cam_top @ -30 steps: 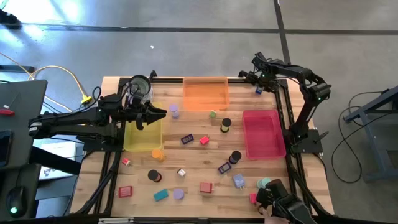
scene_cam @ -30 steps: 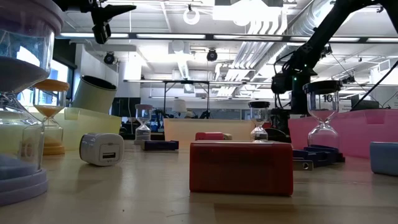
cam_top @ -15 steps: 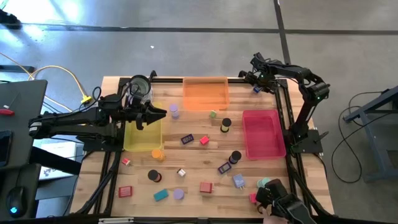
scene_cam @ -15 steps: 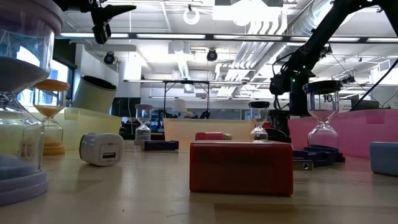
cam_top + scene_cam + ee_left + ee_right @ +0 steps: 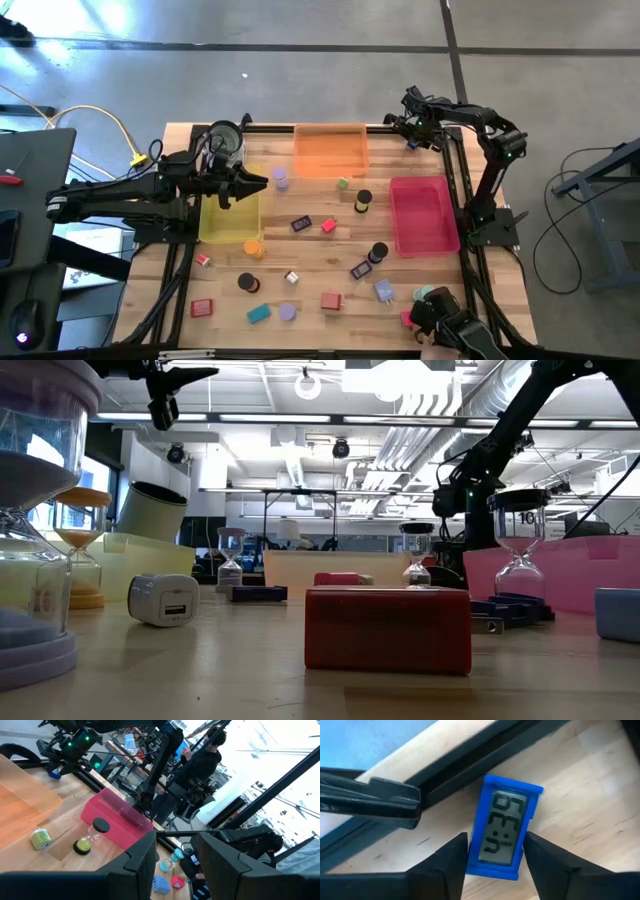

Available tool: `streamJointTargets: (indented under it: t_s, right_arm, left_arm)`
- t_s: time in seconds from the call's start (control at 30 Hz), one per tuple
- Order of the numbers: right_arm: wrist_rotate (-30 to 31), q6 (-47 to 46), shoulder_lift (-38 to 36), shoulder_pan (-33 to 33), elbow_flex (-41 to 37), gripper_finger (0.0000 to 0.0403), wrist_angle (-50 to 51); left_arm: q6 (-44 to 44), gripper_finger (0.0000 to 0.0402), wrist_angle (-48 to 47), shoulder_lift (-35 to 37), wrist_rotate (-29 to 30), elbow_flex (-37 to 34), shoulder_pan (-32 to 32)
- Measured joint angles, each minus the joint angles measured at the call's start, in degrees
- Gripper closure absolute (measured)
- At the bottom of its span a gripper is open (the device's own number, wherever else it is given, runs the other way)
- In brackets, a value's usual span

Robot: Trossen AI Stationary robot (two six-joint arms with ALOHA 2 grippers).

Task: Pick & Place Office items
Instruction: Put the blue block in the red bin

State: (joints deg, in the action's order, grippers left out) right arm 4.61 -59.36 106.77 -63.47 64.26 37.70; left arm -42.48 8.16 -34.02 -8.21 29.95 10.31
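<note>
Wooden table point(image 5: 310, 260), blue digital clock point(image 5: 504, 827) between right hand point(image 5: 492, 857) fingers

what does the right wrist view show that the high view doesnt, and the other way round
Only the right wrist view shows the small blue digital clock's grey display with dark digits, framed by the right gripper with its jaws at either side of the clock.

Only the high view shows the translucent yellow tray, orange tray and pink tray, the scattered small pieces, and the left gripper over the yellow tray.

Both show the blue clock on the wooden table beside the black frame rail.
</note>
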Motion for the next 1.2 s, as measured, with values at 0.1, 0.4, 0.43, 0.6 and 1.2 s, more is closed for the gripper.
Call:
streamJointTargets:
  t_s: [0.1, 0.4, 0.43, 0.6, 1.2]
  right_arm:
    - [-0.15, 0.77, 0.66, 0.01, 0.18, 0.0264, -0.25]
    - [0.87, 3.78, 0.94, 0.16, 0.04, 0.0271, -1.22]
    - [0.87, 4.22, 0.97, 0.16, 0.02, 0.0271, -1.34]
    - [0.87, 7.4, 0.46, 0.18, -0.06, 0.027, -1.37]
    - [2.82, 11.08, -5.2, 4.33, -0.03, 0.0271, 0.54]
  left_arm:
    - [-0.01, 0.0261, 0.0, 0.0, 0.0, 0.0, 0.0]
    - [-1.38, 0.0261, 0.02, 0.0, 0.02, -0.02, 0.0]
    - [-1.4, 0.0261, 0.02, 0.0, 0.02, -0.01, 0.0]
    - [-1.91, 0.0261, 0.02, 0.0, 0.04, -0.02, 0.0]
    - [-2.16, 0.0261, 0.04, 0.0, 0.04, -0.01, 0.02]
